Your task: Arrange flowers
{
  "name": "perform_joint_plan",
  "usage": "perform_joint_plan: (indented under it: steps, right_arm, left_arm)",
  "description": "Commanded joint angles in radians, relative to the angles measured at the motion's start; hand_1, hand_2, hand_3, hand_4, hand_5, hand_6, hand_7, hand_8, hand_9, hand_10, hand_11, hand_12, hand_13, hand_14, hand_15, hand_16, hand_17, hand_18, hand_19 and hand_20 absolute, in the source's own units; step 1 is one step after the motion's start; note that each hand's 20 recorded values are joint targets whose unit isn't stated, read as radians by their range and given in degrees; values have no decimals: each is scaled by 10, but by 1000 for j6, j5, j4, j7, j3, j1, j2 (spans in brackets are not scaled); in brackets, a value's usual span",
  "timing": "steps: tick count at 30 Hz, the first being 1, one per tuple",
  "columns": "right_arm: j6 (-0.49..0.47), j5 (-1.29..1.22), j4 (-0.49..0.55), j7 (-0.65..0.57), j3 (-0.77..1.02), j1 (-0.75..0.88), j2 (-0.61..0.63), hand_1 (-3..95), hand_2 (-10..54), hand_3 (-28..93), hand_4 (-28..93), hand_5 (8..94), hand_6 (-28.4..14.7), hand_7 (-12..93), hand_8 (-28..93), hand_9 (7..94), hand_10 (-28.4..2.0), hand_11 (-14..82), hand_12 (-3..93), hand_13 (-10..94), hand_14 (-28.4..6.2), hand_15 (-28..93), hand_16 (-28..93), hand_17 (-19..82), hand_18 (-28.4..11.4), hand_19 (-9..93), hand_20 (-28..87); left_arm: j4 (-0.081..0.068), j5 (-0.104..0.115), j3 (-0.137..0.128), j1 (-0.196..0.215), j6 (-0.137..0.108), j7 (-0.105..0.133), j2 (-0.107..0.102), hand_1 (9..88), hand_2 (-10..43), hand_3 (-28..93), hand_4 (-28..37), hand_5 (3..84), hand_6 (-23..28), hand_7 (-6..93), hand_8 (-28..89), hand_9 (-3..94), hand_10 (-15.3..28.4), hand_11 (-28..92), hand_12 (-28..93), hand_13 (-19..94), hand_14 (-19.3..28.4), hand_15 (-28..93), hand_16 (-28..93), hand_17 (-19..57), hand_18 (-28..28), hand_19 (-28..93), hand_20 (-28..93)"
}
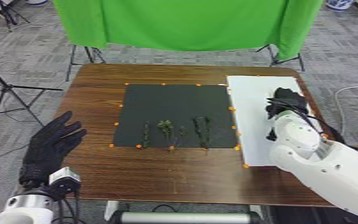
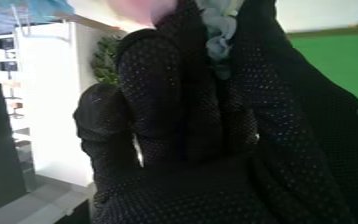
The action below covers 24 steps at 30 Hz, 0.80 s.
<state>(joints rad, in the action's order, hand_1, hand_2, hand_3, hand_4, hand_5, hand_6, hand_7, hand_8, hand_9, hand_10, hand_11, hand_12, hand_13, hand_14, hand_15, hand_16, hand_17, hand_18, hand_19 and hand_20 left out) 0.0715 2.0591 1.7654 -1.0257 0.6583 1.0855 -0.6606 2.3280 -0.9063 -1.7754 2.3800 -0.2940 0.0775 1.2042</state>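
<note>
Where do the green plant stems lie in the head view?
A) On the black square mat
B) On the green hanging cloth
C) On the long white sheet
A: the green plant stems lie on the black square mat, towards its edge nearest the robot.

No text, labels, brands, numbers or signs can be read.
</note>
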Motion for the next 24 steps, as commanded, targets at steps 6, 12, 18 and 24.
perform_joint_plan:
  steps: [6,12,18,24]
  right_arm:
    - [-1,47,18,12,-12,-25,-9,514,-95,824,-283,817,2,271,-7,863,-118,170,310,733,-83,674,195,384,-239,932,462]
    - [4,60,39,32,7,-8,-23,513,-95,826,-283,821,4,267,-4,863,-118,169,311,734,-83,673,194,385,-239,932,461]
    - [-11,72,77,84,0,-26,-78,512,-95,826,-283,823,5,266,-1,866,-120,172,310,737,-86,675,193,385,-239,932,462]
    - [-53,86,120,153,-2,-40,-170,512,-95,826,-283,823,5,264,0,865,-120,173,310,736,-87,676,192,385,-239,932,464]
  left_arm:
    - [-2,1,-2,14,6,-5,-5,245,87,804,-213,359,98,149,-105,346,208,296,90,254,265,497,-102,-80,229,621,-63]
    - [1,0,-9,26,-1,-1,-2,245,87,804,-213,359,98,149,-105,345,208,296,90,253,266,496,-102,-80,229,621,-63]
    - [4,4,-20,29,-9,4,0,245,87,804,-212,359,98,149,-105,346,208,295,89,254,265,495,-102,-81,230,621,-64]
    - [8,5,-38,38,-13,3,5,245,88,803,-213,359,98,150,-106,346,207,296,89,254,266,496,-102,-80,228,621,-64]
